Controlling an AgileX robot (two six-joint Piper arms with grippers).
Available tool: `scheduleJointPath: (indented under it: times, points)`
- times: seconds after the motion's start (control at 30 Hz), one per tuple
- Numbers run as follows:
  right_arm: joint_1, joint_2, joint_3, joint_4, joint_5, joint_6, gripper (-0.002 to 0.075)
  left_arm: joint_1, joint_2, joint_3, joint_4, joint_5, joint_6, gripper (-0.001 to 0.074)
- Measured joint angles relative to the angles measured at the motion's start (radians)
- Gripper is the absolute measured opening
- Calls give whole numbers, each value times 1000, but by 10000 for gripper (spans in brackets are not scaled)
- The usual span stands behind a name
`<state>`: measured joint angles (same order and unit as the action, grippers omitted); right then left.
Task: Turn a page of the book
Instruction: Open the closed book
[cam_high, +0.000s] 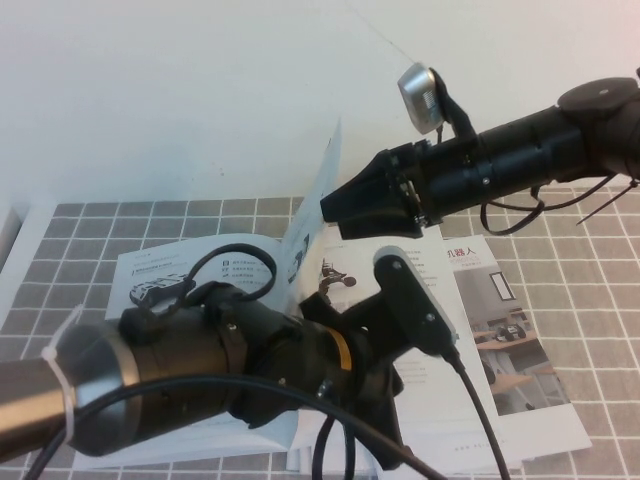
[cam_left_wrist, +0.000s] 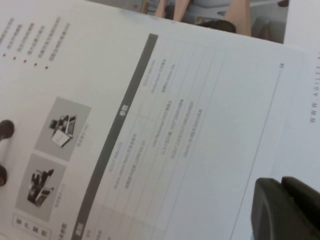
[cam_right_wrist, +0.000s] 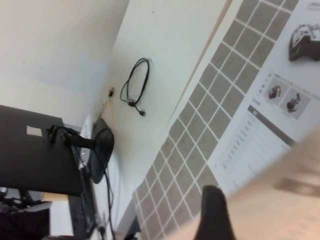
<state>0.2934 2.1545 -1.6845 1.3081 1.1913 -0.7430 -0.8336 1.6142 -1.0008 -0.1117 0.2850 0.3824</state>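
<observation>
Right tool (cam_high: 335, 205): hung above the book (cam_high: 165, 275), coming in from the right side, and was still open beside the outer edge of the page (cam_high: 318, 190). That page stood upright over the spine, its top corner leaning a little to the right. Showed only one dark fingertip (cam_right_wrist: 215, 215) to its own wrist camera, pressed against a pale blur of paper too close to read.

Left tool (cam_high: 322, 292): sat low over the book's right half, just beside the spine. Could not tell open from shut, with its front buried behind its own arm and camera mount in the high view. Cut off at the frame corner in its wrist view too, close over a printed table under a dark grey bar.

Lay open on a grey tiled mat (cam_high: 600, 260) on the white table (cam_high: 20, 250), the book's near edge hidden by the left arm. Partly covered a brochure (cam_high: 520, 400) with a room photo on the right.

Could read "WWW.AGILEX" (cam_left_wrist: 314, 95) running along one page margin, cut off at the frame edge. Could not make out the small print in the tables, nor the red characters (cam_high: 465, 254) heading the brochure.
</observation>
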Motion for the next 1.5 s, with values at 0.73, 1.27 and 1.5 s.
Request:
scheduleJointPath:
  times: [0.73,1.27,1.5]
  points:
    - [79,121,-21,-703,11,94,5,197,0,0,18,83,-293,-4]
    - [79,133,-21,-785,11,157,0,353,226,-12,11,163,-411,-4]
    - [79,133,-21,-796,7,161,0,355,254,-23,-1,165,-430,-4]
